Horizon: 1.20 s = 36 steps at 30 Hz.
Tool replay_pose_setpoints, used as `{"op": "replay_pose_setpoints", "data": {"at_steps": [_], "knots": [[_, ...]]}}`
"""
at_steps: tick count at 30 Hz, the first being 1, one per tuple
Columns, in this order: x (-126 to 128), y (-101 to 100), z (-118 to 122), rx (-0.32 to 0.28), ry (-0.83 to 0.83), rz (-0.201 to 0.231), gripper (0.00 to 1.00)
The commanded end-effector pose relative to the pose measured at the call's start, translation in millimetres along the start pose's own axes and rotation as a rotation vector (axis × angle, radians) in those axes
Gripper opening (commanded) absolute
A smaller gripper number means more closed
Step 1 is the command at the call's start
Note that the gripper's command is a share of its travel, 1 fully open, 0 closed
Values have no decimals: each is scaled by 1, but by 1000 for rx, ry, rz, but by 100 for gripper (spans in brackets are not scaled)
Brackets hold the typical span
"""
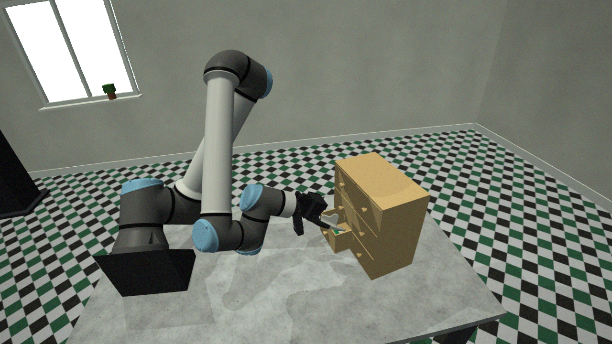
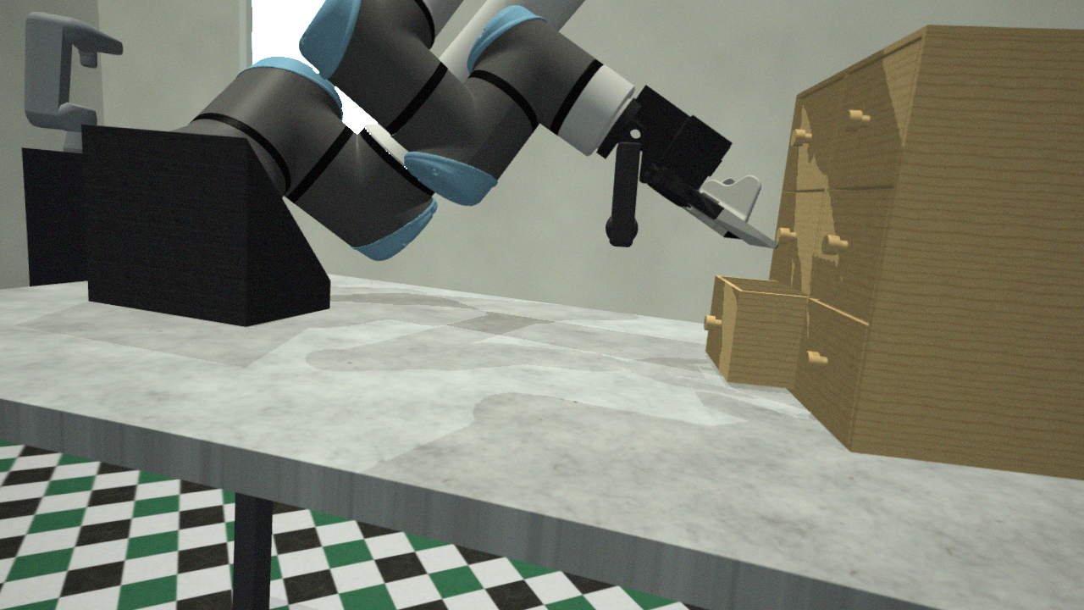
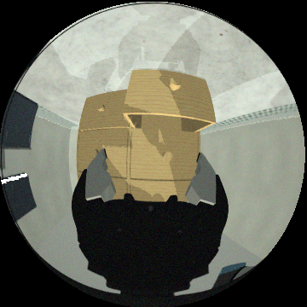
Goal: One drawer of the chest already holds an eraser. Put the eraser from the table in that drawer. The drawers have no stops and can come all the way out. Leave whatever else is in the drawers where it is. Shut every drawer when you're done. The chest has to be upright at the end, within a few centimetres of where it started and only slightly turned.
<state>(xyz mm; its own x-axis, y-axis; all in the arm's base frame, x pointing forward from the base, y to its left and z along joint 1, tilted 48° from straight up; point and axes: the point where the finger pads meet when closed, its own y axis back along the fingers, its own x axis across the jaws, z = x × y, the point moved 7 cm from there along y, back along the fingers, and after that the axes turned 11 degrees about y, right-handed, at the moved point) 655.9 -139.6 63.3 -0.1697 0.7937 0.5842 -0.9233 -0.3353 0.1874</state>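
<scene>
The wooden chest (image 1: 398, 239) (image 2: 977, 265) (image 3: 102, 141) stands upright. Its bottom drawer (image 1: 340, 244) (image 2: 761, 334) (image 3: 147, 91), in the column farther from the top and exterior views, is pulled partway out. The other drawers look shut. A green and white eraser (image 1: 336, 232) shows inside the open drawer, partly behind a finger. My gripper (image 1: 338, 223) (image 2: 760, 215) (image 3: 152, 150) is open, with nothing between its fingers. It hangs above the open drawer, tilted down, its tips close to the chest's front. No other eraser is visible; most of the drawer's inside is hidden.
The middle drawer's knob (image 2: 787, 235) is close to my near fingertip in the exterior view. The grey table (image 1: 256, 299) (image 2: 455, 424) carries the chest and the black arm base (image 1: 147, 274) (image 2: 166, 227). Another dark stand (image 1: 15, 184) is at the left.
</scene>
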Motion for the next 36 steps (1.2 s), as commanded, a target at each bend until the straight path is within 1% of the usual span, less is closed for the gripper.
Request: {"op": "replay_pose_setpoints", "data": {"at_steps": [1,10,12,19,25,27,29,36], "knots": [[1,10,-4,-1,1,0,100],[4,42,-20,-1,1,0,100],[4,42,-20,-1,1,0,100],[6,68,-33,0,1,0,100],[8,87,-42,-1,1,0,100],[8,92,-44,0,1,0,100],[8,92,-44,0,1,0,100],[10,108,-52,0,1,0,100]]}}
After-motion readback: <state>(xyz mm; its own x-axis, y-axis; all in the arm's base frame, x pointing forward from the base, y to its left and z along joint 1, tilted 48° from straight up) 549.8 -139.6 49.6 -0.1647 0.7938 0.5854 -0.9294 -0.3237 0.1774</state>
